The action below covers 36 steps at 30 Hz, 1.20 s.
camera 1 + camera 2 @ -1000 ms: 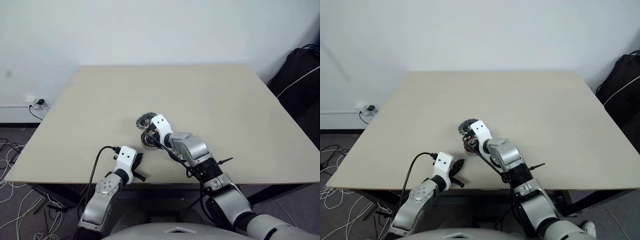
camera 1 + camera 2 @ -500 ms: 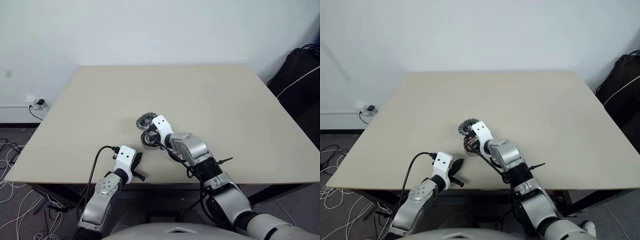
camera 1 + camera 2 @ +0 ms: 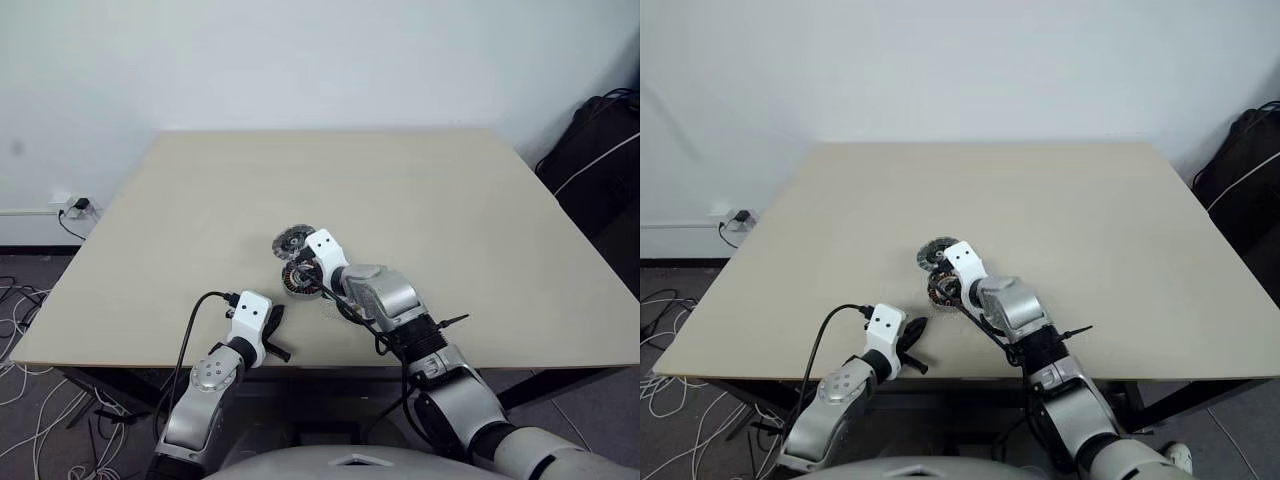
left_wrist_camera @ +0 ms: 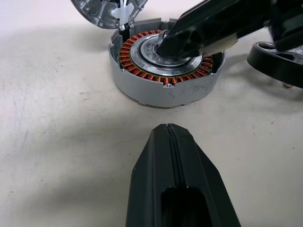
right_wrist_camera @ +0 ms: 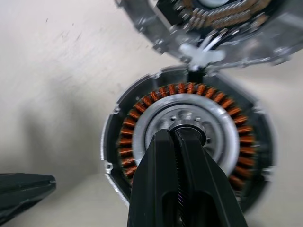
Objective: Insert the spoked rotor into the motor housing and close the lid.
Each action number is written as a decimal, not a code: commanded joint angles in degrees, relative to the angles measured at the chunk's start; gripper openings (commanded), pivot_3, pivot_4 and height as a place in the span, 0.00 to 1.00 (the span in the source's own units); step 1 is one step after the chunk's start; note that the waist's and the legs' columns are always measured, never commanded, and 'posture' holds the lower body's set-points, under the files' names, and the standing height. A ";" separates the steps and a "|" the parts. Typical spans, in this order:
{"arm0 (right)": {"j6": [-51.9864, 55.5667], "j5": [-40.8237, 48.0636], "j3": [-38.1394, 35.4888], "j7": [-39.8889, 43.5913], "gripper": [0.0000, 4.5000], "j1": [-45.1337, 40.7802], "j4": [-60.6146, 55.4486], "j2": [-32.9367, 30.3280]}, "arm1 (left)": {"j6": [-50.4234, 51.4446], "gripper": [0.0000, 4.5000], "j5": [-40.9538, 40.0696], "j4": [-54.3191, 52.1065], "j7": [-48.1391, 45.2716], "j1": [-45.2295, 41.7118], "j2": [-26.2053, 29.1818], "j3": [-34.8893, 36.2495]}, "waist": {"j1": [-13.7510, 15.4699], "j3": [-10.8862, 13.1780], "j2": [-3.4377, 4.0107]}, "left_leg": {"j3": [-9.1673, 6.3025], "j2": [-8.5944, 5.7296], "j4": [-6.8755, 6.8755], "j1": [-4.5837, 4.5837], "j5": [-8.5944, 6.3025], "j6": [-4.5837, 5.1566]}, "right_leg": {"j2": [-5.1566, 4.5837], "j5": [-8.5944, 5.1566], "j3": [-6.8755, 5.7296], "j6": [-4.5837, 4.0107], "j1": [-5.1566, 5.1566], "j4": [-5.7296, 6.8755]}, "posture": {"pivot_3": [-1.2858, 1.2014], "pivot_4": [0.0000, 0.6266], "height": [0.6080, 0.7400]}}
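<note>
While one lid (image 4: 110, 12) lies open, one motor housing (image 4: 163, 71) sits.

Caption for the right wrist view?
Shut right gripper poised at the motor housing hub, lid lying just beyond.

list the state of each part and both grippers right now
motor housing: flat on the table, open, windings exposed, no rotor inside
lid: off the housing, just behind it
spoked rotor: on the table beside the housing, not inserted
right gripper: shut, tips at the housing's silver centre
left gripper: shut, empty, short of the housing
</note>
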 commanded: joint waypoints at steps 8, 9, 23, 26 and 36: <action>-1.58 -3.99 9.67 5.68 0.01 -2.01 -8.04 -7.21 | -0.92 0.00 -0.25 -1.90 -0.14 -0.69 -0.28 -0.14 | 0.05 0.01 -0.02 | 0.00 0.01 0.01 -0.04 0.00 0.00 | -0.04 0.00 -0.01 0.00 -0.03 0.00 | 0.52 0.00 1.00; -1.62 -4.14 10.11 6.05 0.01 -2.21 -7.78 -7.39 | -0.94 0.00 -0.24 -1.89 -0.11 -0.69 -0.33 -0.16 | 0.05 0.01 -0.02 | 0.00 0.01 0.01 -0.04 0.00 0.00 | -0.04 0.00 -0.01 0.00 -0.04 0.00 | 0.52 0.00 1.00; -4.19 -5.90 11.44 7.53 0.01 -5.37 -1.24 -5.52 | -1.31 0.00 -0.18 -1.81 0.45 -0.34 -1.01 0.01 | 0.17 0.02 -0.05 | 0.00 0.01 0.01 -0.04 0.03 -0.06 | -0.03 0.00 -0.02 0.00 -0.03 0.00 | 0.52 0.00 1.00; -4.78 -6.18 11.34 7.51 0.01 -5.73 0.54 -5.28 | -1.40 0.00 -0.23 -1.80 0.60 -0.27 -1.09 0.02 | 0.13 0.02 -0.04 | 0.00 0.01 0.01 -0.03 0.02 -0.05 | -0.02 0.00 -0.02 0.00 -0.04 0.00 | 0.52 0.00 1.00; -5.46 -6.88 10.67 7.52 0.01 -5.79 2.45 -4.92 | -1.48 0.00 -0.37 -1.79 0.79 -0.21 -1.04 -0.04 | 0.09 0.02 -0.05 | 0.00 0.01 0.02 -0.03 0.03 -0.07 | -0.01 0.00 -0.02 0.00 -0.03 0.00 | 0.52 0.00 1.00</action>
